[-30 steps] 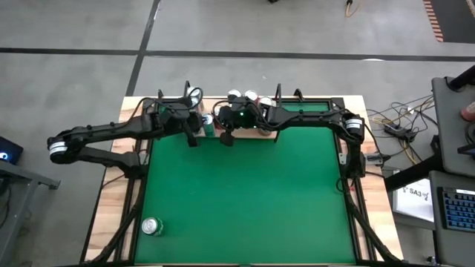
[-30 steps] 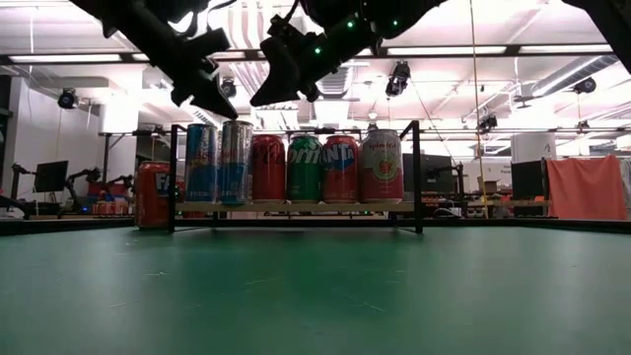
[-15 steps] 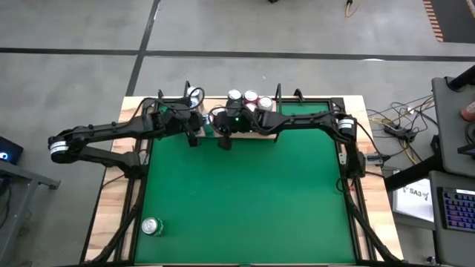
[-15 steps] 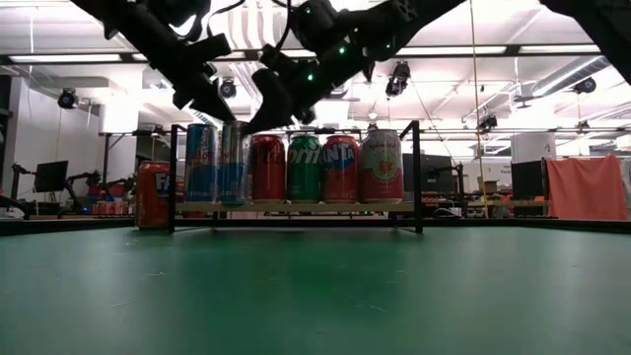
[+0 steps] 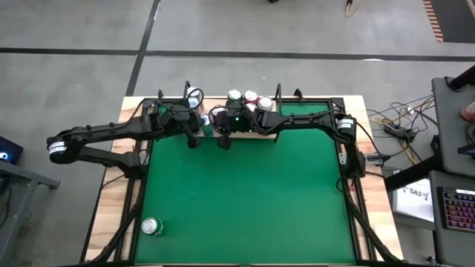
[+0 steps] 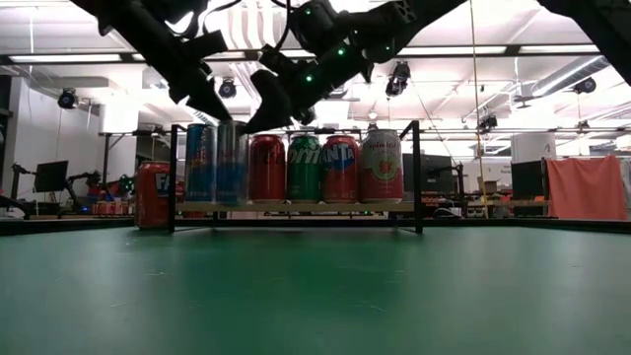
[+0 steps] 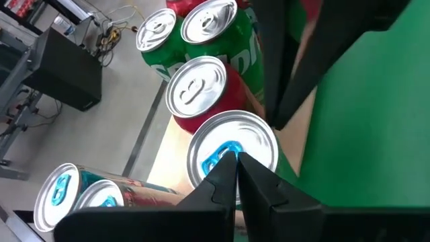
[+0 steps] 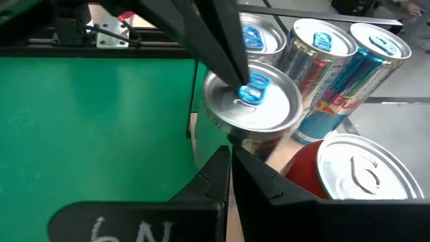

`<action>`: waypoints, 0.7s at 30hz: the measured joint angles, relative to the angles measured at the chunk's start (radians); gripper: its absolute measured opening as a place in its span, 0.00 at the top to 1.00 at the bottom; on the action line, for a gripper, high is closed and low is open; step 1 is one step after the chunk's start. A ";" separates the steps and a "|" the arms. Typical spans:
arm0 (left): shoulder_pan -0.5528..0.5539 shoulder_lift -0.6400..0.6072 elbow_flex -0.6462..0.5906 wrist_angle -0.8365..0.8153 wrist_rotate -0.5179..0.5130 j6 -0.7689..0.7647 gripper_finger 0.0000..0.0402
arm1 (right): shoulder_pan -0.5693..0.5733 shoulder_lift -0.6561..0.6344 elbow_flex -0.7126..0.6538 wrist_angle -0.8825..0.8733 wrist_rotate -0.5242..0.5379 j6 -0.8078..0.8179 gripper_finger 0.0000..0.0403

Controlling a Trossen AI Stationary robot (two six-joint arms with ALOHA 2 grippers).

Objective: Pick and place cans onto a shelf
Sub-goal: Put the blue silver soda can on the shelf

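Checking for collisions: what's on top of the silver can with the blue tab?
Left hand, shut, tips at the can's blue tab; part of the tab is covered.

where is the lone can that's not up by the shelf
In the high view the lone can stands on the green table at its near left corner, far from the shelf.

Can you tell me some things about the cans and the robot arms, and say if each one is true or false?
1. A can lies alone near a front corner of the green table. True.
2. The shelf has no cans on it. False: a row of cans stands on it.
3. The left gripper is closed above a can with a blue tab. True.
4. The right gripper is wide open. False: its fingers are together.
5. A green can stands on the shelf. True.
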 joint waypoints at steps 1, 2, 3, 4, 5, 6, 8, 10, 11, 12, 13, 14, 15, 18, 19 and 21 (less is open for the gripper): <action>-0.002 -0.004 0.000 -0.004 0.001 -0.007 1.00 | -0.001 0.000 0.000 0.000 0.000 0.000 0.98; -0.003 -0.008 0.000 -0.007 0.003 -0.013 1.00 | -0.001 0.000 0.000 0.002 0.000 0.000 0.98; -0.004 -0.012 0.000 -0.007 0.004 -0.017 1.00 | -0.001 0.002 0.000 0.006 0.000 0.000 0.98; -0.004 -0.016 0.000 -0.007 0.004 -0.025 1.00 | -0.002 0.002 0.000 0.007 0.001 0.000 0.98; -0.004 -0.019 0.000 -0.007 0.004 -0.031 1.00 | -0.002 0.002 0.000 0.006 0.001 0.000 0.98; -0.004 -0.020 0.000 -0.006 0.004 -0.034 1.00 | -0.002 0.002 0.000 0.006 0.001 0.000 0.98; -0.004 -0.021 0.000 -0.005 -0.008 -0.039 1.00 | -0.002 0.002 0.000 0.006 0.001 0.000 0.98; -0.004 -0.021 0.000 -0.005 -0.015 -0.039 1.00 | -0.002 0.002 0.000 0.005 0.000 0.001 0.98; -0.004 -0.022 0.000 -0.004 -0.016 -0.040 1.00 | -0.002 0.002 0.000 0.002 0.000 0.001 0.98; -0.004 -0.023 0.000 -0.004 -0.017 -0.042 1.00 | -0.001 0.001 0.000 -0.006 -0.001 0.001 0.98; -0.004 -0.026 -0.001 -0.003 -0.017 -0.048 1.00 | 0.000 0.000 0.000 -0.016 -0.009 0.001 0.98; -0.004 -0.030 -0.001 -0.003 -0.020 -0.054 1.00 | 0.001 -0.001 0.000 -0.022 -0.028 0.001 0.98; -0.006 -0.038 -0.001 -0.001 -0.029 -0.059 1.00 | 0.002 -0.001 0.001 -0.024 -0.056 0.001 0.98; -0.014 -0.079 -0.001 0.006 -0.043 -0.064 1.00 | 0.013 0.003 0.001 -0.008 -0.112 0.014 0.98; -0.017 -0.098 -0.001 0.013 -0.043 -0.065 1.00 | 0.015 0.007 0.002 0.008 -0.113 0.017 0.98; -0.025 -0.138 -0.001 0.033 -0.042 -0.066 1.00 | 0.018 0.019 0.002 0.034 -0.113 0.018 0.98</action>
